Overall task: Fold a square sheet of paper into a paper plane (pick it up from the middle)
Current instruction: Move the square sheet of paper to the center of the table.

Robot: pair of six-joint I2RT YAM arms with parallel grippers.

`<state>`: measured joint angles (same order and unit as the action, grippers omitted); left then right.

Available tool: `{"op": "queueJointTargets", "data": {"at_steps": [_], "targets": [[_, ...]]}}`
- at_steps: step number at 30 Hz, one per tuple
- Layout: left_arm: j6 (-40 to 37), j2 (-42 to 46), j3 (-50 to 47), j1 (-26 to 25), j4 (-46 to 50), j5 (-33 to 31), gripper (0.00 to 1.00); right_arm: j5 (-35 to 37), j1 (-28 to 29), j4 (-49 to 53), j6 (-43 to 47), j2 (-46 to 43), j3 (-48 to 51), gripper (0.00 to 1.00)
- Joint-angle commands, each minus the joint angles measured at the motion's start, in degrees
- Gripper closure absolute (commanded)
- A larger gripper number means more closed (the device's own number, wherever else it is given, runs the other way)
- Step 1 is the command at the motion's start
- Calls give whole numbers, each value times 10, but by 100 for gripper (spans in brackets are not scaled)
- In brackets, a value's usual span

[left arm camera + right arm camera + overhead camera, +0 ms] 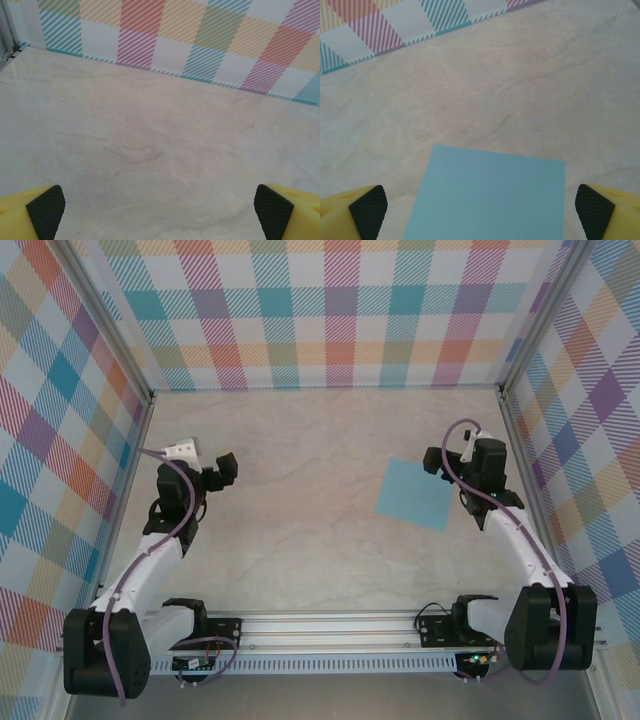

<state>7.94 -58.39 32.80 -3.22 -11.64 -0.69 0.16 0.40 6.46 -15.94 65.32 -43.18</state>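
1. Light-blue, thin and plain, the square sheet of paper (415,495) lies flat and unfolded on the right half of the pale, marble-patterned table (300,440), turned a little askew to the table's edges.
2. The black two-finger right gripper (437,460) hangs at the sheet's far right corner. Its jaws are spread wide and hold nothing.
3. From the right wrist, the sheet (490,195) sits low in the middle, between the yellow fingers with black textured pads (368,210). Neither pad touches it.
4. The black two-finger left gripper (224,470) is over the left half of the table, well apart from the sheet. It too is spread wide and empty.
5. From the left wrist, bare table (160,140) lies between its yellow fingers (20,212).
6. Pastel plaid walls (320,310) enclose the table on three sides. A silver slotted metal rail (340,625) at the near edge carries both arm bases.
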Motion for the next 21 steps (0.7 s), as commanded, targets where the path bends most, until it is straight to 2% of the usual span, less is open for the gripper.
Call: {"op": "queueJointTargets", "data": {"at_steps": [1, 5, 11, 13, 17, 21], "targets": [[75, 35, 37, -1, 169, 5, 0, -89, 1, 195, -106, -5, -42, 0], [198, 87, 37, 1, 257, -51, 0, -202, 1, 190, -136, -33, -19, 0], [210, 78, 50, 2, 316, 89, 0, -294, 6, 236, -142, -6, -21, 2], [221, 85, 36, 1, 294, 137, 0, -295, 21, 251, -137, 9, -26, 3], [234, 93, 19, -4, 287, 196, 0, -244, 52, 296, -128, 34, -43, 5], [241, 88, 3, -31, 298, 210, 0, -206, 78, 299, -130, 62, -57, 6]]}}
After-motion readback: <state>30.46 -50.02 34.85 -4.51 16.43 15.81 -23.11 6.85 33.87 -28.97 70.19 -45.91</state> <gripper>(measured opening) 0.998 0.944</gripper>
